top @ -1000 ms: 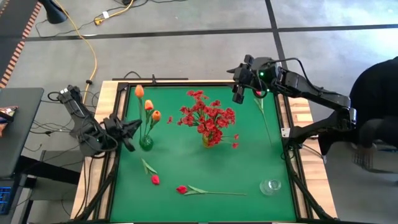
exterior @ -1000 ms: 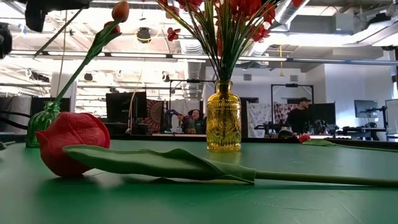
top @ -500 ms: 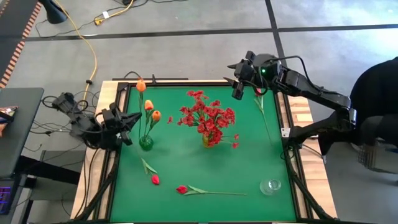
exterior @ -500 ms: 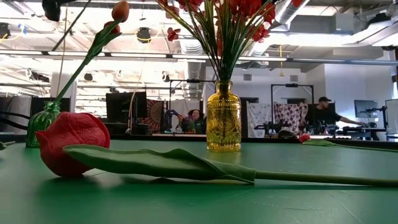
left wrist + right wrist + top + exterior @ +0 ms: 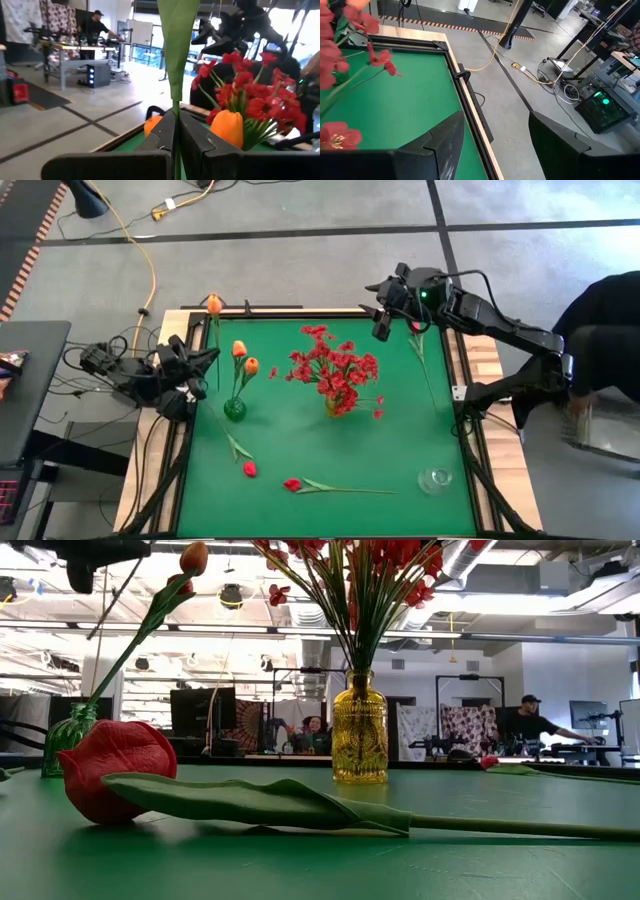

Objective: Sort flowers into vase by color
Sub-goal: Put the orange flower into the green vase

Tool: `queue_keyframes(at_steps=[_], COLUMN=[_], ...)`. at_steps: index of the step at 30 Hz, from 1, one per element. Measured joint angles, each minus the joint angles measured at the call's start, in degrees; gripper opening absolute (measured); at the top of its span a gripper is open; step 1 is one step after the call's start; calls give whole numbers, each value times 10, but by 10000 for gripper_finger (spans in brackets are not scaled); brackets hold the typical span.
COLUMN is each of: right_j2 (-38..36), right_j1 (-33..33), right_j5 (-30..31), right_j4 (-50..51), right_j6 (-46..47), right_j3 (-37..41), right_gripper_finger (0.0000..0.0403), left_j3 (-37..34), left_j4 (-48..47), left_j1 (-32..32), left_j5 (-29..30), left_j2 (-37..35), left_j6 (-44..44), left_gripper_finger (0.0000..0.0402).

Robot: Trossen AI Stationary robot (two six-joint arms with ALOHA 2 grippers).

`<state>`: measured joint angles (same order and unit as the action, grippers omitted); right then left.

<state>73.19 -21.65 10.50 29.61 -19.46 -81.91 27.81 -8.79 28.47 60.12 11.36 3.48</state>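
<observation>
My left gripper (image 5: pixel 203 362) is shut on an orange tulip (image 5: pixel 214 303) by the table's left edge, beside the green vase (image 5: pixel 235 410). Two more orange tulips (image 5: pixel 239 349) (image 5: pixel 251 365) stand in that vase. The yellow vase (image 5: pixel 338 406) holds the bunch of small red blossoms (image 5: pixel 333 367). My right gripper (image 5: pixel 384 317) is open near the far right corner, next to a red-pink bud (image 5: pixel 413 328) that lies flat on the cloth. Two more red-pink buds (image 5: pixel 248 468) (image 5: pixel 292 484) lie near the front edge. My left gripper pinches the tulip's thin green stem (image 5: pixel 175 107) between its two fingers (image 5: pixel 162 132), just below a long leaf (image 5: pixel 176 40). The fingers come about level from the table's left side and lie across the stem. The tulip is lifted clear and stands roughly upright, head uppermost.
A small clear glass vase (image 5: pixel 435 479) stands near the front right corner. Raised rails (image 5: pixel 466 430) frame the green table. People work at desks (image 5: pixel 530 725) in the room behind. Bare green cloth (image 5: pixel 290 435) lies between the vases and the front buds.
My left gripper has risen and drawn back toward the table's far left. It has carried the orange tulip with it. The tulip's head has shifted toward the far left corner. In the low view its stem end now hangs above the green vase.
</observation>
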Motion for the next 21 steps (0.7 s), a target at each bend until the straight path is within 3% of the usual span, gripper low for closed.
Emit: queue_keyframes(at_steps=[10,17,21], right_j2=[0,0,0], right_j1=[10,10,10], right_j5=[0,0,0], right_j4=[0,1,4], right_j6=[1,1,1], right_j3=[0,0,0], right_gripper_finger=[249,249,249], left_j3=[-177,-194,-194], left_j4=[272,267,208], left_j1=[0,0,1], left_j5=[-33,-33,-50], left_j2=[-77,-112,-112], left_j6=[-115,-171,-120], left_gripper_finger=[0,0,0])
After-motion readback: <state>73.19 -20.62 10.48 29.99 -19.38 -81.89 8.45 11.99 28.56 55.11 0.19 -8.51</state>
